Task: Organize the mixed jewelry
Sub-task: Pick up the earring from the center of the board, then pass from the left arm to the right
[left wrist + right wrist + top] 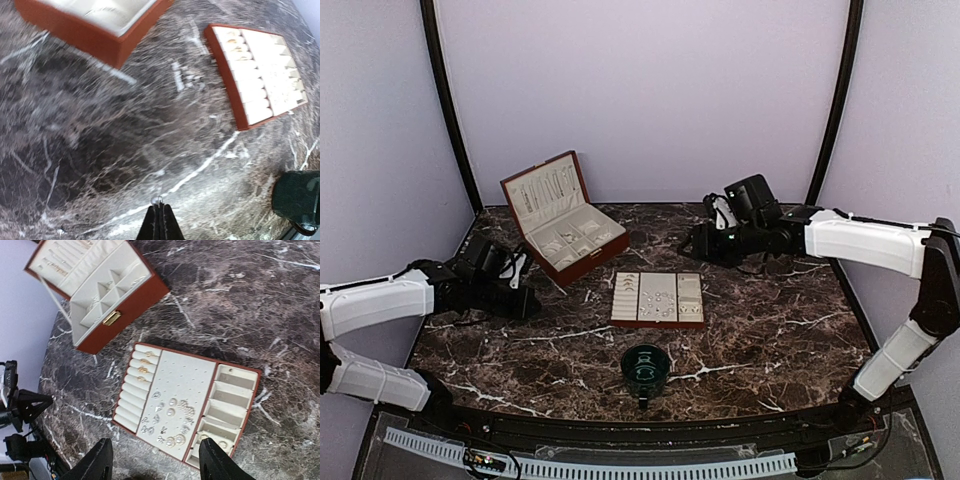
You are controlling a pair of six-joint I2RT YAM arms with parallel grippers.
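Tray (185, 372) mid-frame holds jewelry (172, 402); box (125, 305) upper left is open. L gripper (157, 207) clenched, maybe on a tiny piece; R gripper (157, 450) released.

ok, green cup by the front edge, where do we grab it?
Probably by the rim of the green cup, from straight above, one finger inside, one outside: it stands upright, mouth open. Its handle points at the near edge and looks too thin to pinch reliably.

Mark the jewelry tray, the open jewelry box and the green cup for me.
jewelry tray (187, 371): right wrist view, bare cream pad in its middle section.
open jewelry box (140, 297): right wrist view, its red-brown front wall.
dark green cup (295, 197): left wrist view, its dark outer wall.
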